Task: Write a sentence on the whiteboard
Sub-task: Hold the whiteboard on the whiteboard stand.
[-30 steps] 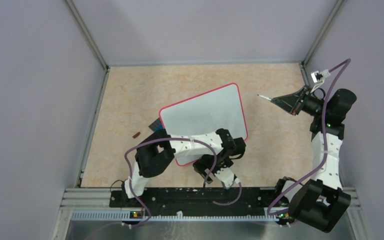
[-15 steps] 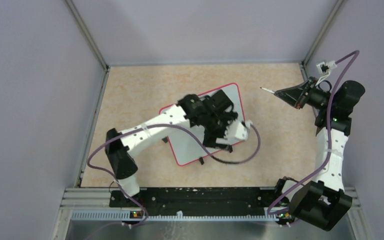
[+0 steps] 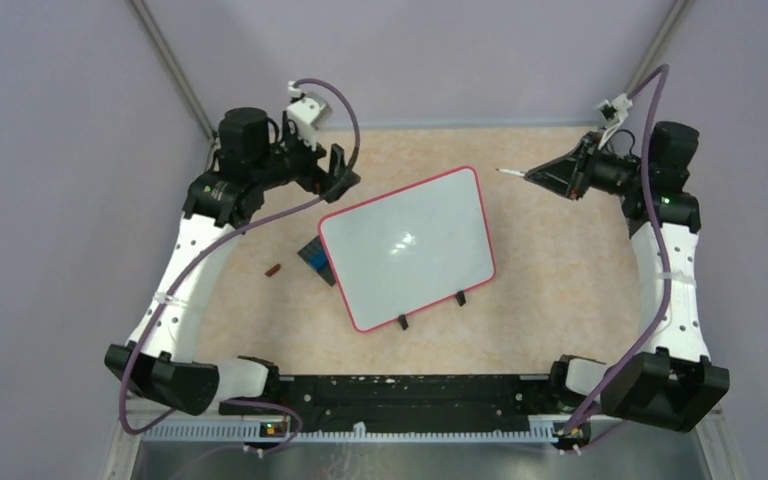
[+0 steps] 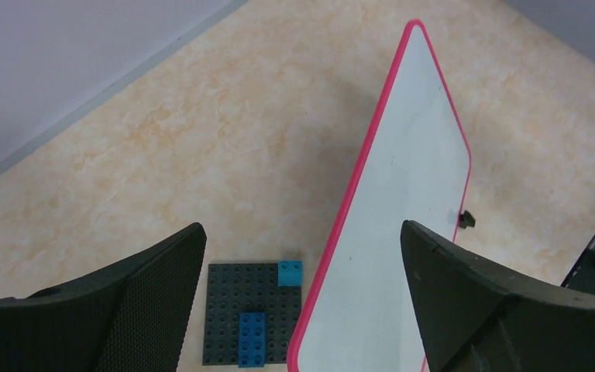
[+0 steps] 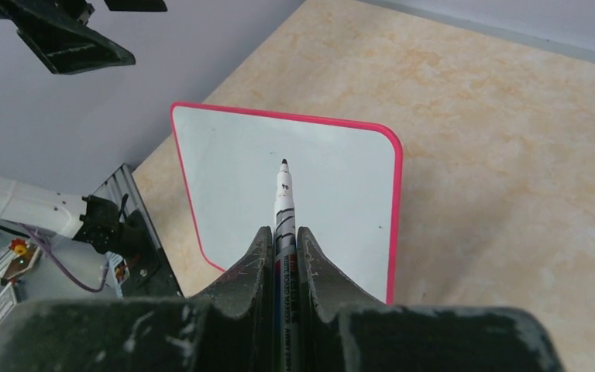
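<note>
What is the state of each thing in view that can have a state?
whiteboard: blank, no writing visible.
marker: uncapped, gripped, tip in the air off the board.
right gripper: shut on the marker.
left gripper: open, empty, raised beyond the board's far left corner.
brick plate: lying at the board's left edge, untouched.

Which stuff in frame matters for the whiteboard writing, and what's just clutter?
For the job:
- whiteboard, nothing written on it yet
- marker, uncapped, clamped in the right gripper

Lying about:
- dark brick plate with blue bricks, at the board's left edge
- small brown piece, left of the plate
- left gripper, open, holding nothing
</note>
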Available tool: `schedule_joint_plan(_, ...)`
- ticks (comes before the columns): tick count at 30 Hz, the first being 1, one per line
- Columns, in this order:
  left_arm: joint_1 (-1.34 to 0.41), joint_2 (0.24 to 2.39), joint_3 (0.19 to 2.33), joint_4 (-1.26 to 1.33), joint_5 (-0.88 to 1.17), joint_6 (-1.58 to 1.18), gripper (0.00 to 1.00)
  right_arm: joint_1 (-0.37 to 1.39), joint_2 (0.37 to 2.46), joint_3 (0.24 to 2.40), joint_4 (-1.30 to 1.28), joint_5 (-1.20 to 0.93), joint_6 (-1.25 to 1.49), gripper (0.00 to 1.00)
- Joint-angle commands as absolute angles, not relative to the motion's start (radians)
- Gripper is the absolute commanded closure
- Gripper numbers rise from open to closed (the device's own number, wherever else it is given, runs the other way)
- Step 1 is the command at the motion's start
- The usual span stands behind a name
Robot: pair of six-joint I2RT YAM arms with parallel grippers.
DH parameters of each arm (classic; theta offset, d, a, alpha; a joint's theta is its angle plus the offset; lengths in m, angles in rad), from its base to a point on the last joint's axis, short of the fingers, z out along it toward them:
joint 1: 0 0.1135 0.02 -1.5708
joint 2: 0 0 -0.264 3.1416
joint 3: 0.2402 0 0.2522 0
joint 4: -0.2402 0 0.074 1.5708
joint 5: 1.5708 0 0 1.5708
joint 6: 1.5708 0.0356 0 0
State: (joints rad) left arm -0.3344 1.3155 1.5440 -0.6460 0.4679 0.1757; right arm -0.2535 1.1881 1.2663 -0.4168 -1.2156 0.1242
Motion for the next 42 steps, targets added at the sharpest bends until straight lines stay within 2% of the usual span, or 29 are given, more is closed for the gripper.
schedule_joint_plan(1, -0.202, 1.275, 1.508, -0.554, 0.622, -0.012, 0.01, -0.148, 1.222, 1.376, -0.602, -1.086, -0.071, 1.00)
schedule_joint_plan(8, 0.047, 1.297, 1.456, -0.605, 0.836, -0.036, 0.01, 0.073, 1.256, 1.440, -0.739, -0.951, -0.217, 1.00)
schedule_joint_plan(13, 0.068, 1.331, 1.438, -0.662, 0.881, 0.024, 0.01, 0.257, 1.256, 1.424, -0.718, -0.812, -0.248, 1.00)
schedule_joint_plan(17, 0.073, 1.285, 1.352, -0.566, 0.855, -0.018, 0.01, 0.404, 1.278, 1.416, -0.662, -0.674, -0.247, 1.00)
schedule_joint_plan(20, 0.078, 1.276, 1.298, -0.530, 0.934, 0.056, 0.01, 0.498, 1.304, 1.417, -0.608, -0.603, -0.237, 1.00)
schedule_joint_plan(23, 0.090, 1.310, 1.314, -0.608, 1.071, 0.122, 0.02, 0.587, 1.331, 1.425, -0.560, -0.553, -0.221, 1.00)
schedule_joint_plan(26, 0.090, 1.333, 1.317, -0.666, 1.160, 0.178, 0.07, 0.653, 1.353, 1.431, -0.514, -0.522, -0.211, 1.00)
schedule_joint_plan(31, 0.085, 1.345, 1.260, -0.662, 1.203, 0.194, 0.25, 0.745, 1.405, 1.470, -0.482, -0.505, -0.202, 1.00)
schedule_joint_plan(36, 0.048, 1.367, 1.220, -0.649, 1.198, 0.193, 0.30, 0.821, 1.450, 1.506, -0.440, -0.493, -0.199, 1.00)
schedule_joint_plan(42, 0.013, 1.393, 1.212, -0.641, 1.219, 0.196, 0.43, 0.825, 1.478, 1.475, -0.328, -0.559, -0.168, 1.00)
